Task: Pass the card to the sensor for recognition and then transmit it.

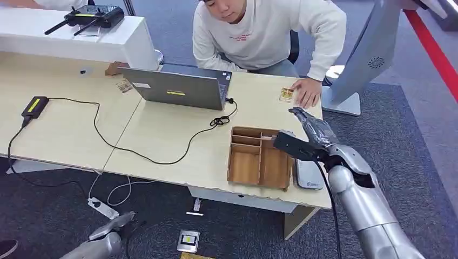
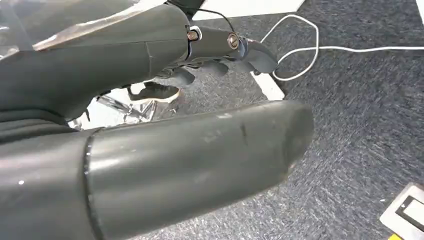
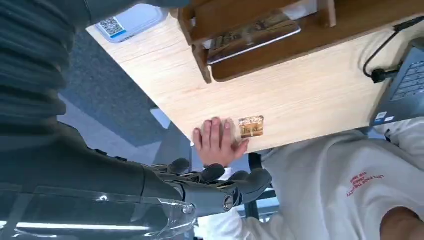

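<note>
Well, the robot has not picked up the card yet.

From the head view, the card lies on the table by a person's hand, and the right hand hangs to the right of the wooden tray, fingers apart, holding nothing. The grey sensor pad sits just beside the tray. In the left wrist view, the left hand hangs over the carpet, holding nothing. In the right wrist view, the card touches nothing of the robot's.

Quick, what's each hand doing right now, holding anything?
Left hand: hanging low beside the desk, fingers apart, holding nothing.
Right hand: raised over the desk, fingers extended, holding nothing.
</note>
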